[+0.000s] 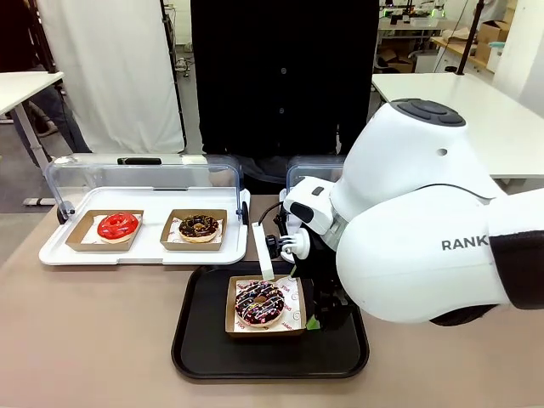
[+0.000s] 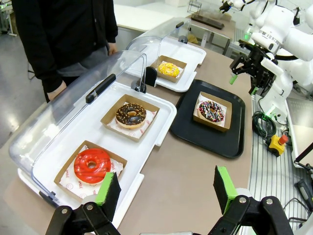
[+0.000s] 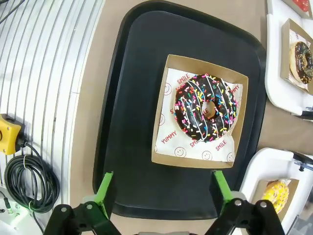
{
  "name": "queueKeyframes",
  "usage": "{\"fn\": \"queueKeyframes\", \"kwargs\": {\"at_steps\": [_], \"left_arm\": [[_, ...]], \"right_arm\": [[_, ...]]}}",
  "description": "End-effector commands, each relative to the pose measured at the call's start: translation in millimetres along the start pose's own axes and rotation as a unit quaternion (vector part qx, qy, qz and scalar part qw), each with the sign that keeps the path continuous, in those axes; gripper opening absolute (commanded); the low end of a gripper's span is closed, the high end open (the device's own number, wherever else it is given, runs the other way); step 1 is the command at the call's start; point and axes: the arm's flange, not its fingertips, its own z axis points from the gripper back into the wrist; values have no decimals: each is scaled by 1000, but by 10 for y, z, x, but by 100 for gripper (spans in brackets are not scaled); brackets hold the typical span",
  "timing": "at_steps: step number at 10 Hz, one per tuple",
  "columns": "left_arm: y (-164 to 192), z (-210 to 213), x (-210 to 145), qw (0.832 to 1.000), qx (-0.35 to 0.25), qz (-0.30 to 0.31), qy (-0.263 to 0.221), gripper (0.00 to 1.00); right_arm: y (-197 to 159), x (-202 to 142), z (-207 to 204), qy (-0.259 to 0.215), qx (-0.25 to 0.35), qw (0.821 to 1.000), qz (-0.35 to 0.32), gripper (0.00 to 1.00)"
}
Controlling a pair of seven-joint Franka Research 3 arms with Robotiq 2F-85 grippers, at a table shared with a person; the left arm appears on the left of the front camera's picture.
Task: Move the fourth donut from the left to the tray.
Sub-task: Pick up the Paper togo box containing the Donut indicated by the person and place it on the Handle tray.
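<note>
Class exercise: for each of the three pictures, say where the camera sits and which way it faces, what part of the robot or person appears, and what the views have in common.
Front view: between the arms, facing the person across the table; right arm fills the right side.
Left wrist view: high over the table's end, looking along it; open left gripper below, right gripper far off.
Right wrist view: looking straight down over the tray; open right gripper below.
Shared: the fourth donut in its dish on the tray.

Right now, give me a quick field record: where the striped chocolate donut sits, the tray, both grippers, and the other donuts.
target: dark chocolate-glazed ring donut with white stripes and sprinkles, in its brown cardboard dish
location: on the flat black plastic tray
right gripper: open, above the tray, holding nothing
left gripper: open, empty
white display trays: red donut, crumb-topped chocolate donut, yellow donut
</note>
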Motion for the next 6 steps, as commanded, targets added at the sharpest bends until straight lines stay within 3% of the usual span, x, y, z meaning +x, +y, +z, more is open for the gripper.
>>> {"fn": "queueKeyframes", "kwargs": {"at_steps": [1,6], "left_arm": [[12,10,13,1000,-3,-10,-11,100],[12,10,13,1000,-3,-10,-11,100]], "right_arm": [[-6,17,-6,0,-7,1000,1,100],[-6,17,-6,0,-7,1000,1,100]]}}
